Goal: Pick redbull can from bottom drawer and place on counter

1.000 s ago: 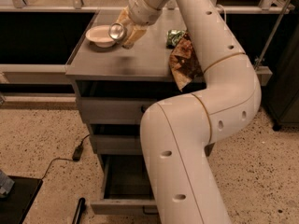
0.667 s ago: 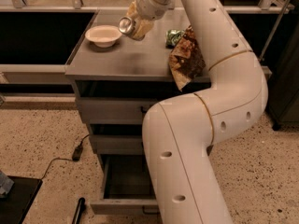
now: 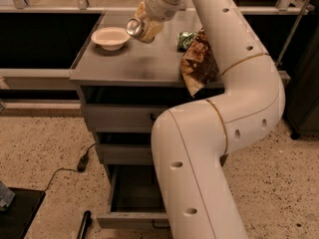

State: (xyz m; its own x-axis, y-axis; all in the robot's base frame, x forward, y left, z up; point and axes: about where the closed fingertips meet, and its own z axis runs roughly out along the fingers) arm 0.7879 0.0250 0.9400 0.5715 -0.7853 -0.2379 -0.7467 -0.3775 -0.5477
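Note:
The redbull can (image 3: 133,26), its shiny silver round top facing the camera, is tilted on its side in my gripper (image 3: 143,28). The gripper is opening around it and hangs above the back of the counter (image 3: 129,66), just right of a white bowl. The can is off the surface. My large white arm sweeps down from the gripper across the right half of the view and hides much of the cabinet. The bottom drawer (image 3: 130,217) stands pulled open at the floor, and the part of its inside that shows is dark.
A white bowl (image 3: 110,36) sits at the counter's back left. A green wrinkled packet (image 3: 185,39) and a brown chip bag (image 3: 198,63) lie at the right, the bag overhanging the front edge. Two shallower drawers (image 3: 117,117) are shut. A black cable (image 3: 79,163) lies on the floor.
The gripper with the can has moved a little to the right and up, away from the bowl's rim.

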